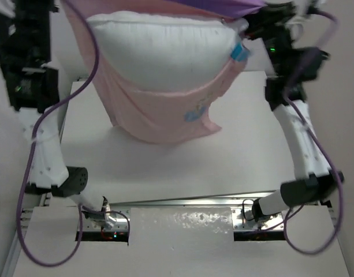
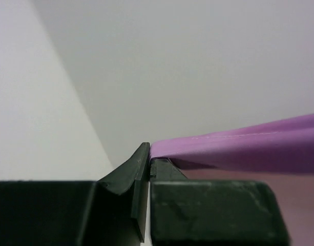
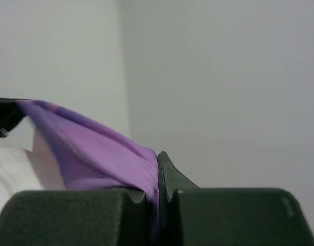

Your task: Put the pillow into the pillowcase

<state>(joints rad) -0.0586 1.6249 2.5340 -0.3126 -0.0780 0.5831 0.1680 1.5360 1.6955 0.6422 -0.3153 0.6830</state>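
My L fingers (image 2: 127,177) & R fingers (image 3: 172,179) clamp pillowcase (image 1: 153,118) rim, held up. Looks like pillow (image 1: 159,55) is partway in; needs settling fully.

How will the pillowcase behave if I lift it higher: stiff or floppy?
Likely floppy: the pillowcase sags in folds below the pillow. Probably light but slip-prone: the left gripper and right gripper each pinch only a thin edge.

Soft even light, wrist-view foregrounds blurred
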